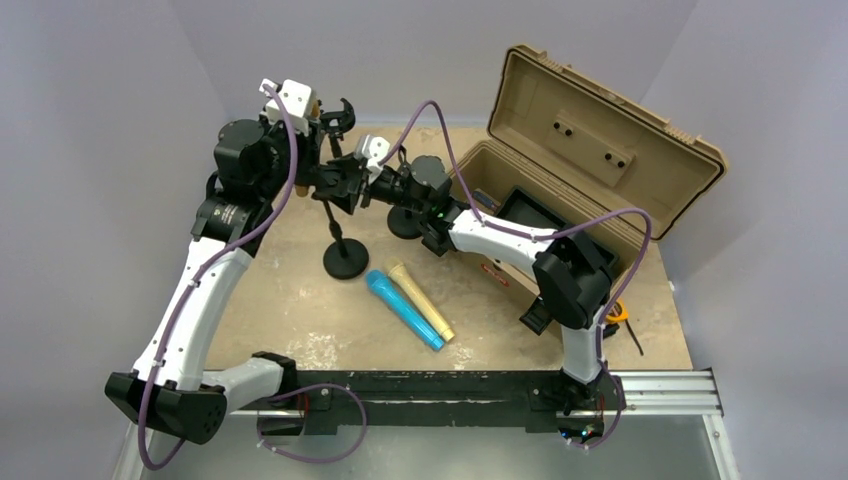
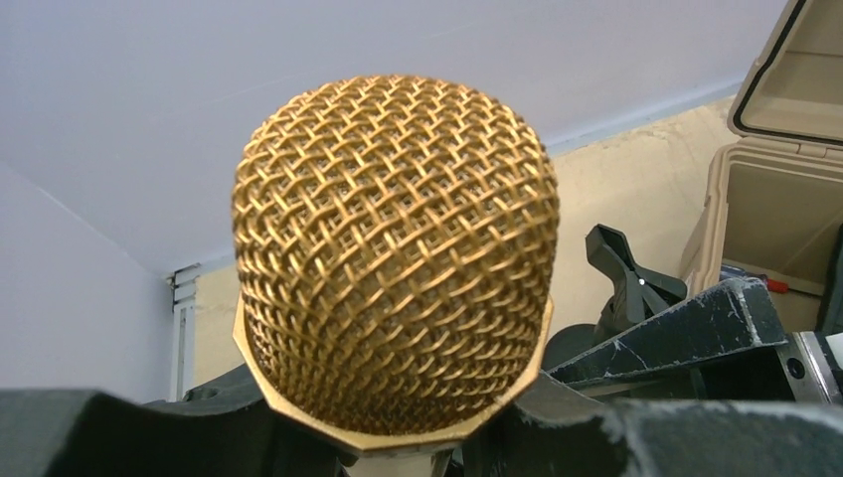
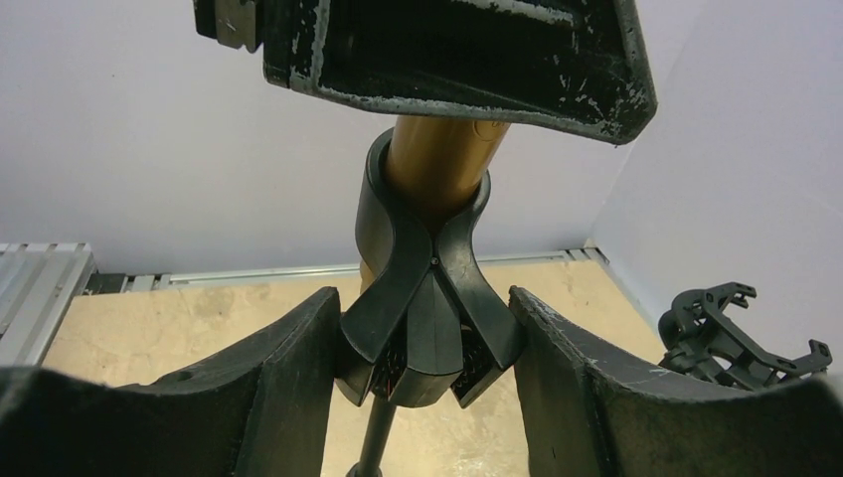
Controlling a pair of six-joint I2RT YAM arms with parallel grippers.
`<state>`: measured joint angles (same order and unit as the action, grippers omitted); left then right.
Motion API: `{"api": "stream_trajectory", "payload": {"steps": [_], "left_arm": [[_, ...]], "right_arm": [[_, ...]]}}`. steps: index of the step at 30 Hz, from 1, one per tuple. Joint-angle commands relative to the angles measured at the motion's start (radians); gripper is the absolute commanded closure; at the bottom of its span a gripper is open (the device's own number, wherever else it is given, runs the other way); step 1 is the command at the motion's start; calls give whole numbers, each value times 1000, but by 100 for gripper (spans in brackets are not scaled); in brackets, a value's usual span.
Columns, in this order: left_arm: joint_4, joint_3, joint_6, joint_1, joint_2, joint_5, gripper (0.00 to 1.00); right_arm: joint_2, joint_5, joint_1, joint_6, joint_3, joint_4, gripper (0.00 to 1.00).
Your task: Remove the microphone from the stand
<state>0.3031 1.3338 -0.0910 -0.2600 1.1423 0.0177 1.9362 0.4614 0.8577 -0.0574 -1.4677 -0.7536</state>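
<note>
A gold microphone fills the left wrist view with its mesh head [image 2: 396, 258]. My left gripper [image 2: 418, 442] is shut on its body just below the head. In the top view the head [image 1: 314, 106] is beside the left wrist camera, and the left gripper [image 1: 322, 150] is raised above the table. The black stand [image 1: 345, 260] has a round base and a thin pole. Its clip [image 3: 427, 308] still holds the gold body [image 3: 437, 159]. My right gripper [image 3: 427, 368] is shut on the clip's wings, and also shows in the top view [image 1: 345, 190].
A blue microphone [image 1: 403, 310] and a tan one [image 1: 420, 300] lie on the table in front of the stand. A second stand's empty clip [image 1: 338, 115] rises just behind, also in the right wrist view [image 3: 736, 333]. An open tan toolbox [image 1: 590, 150] stands at the back right.
</note>
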Motion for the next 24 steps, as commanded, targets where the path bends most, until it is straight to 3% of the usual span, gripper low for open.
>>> {"api": "stream_trajectory", "payload": {"steps": [1, 4, 7, 14, 24], "left_arm": [[-1, 13, 60, -50, 7, 82, 100], [-25, -6, 58, -50, 9, 113, 100], [-31, -6, 62, -50, 19, 132, 100], [-30, -12, 61, -50, 20, 155, 100], [-26, -35, 34, -50, 3, 146, 100]], "right_arm": [[-14, -47, 17, -75, -57, -61, 45], [-20, -43, 17, -74, -43, -63, 27], [-25, -42, 17, -75, -39, -65, 16], [-12, -53, 7, -87, -55, -26, 14], [-43, 55, -74, -104, -13, 38, 16]]}}
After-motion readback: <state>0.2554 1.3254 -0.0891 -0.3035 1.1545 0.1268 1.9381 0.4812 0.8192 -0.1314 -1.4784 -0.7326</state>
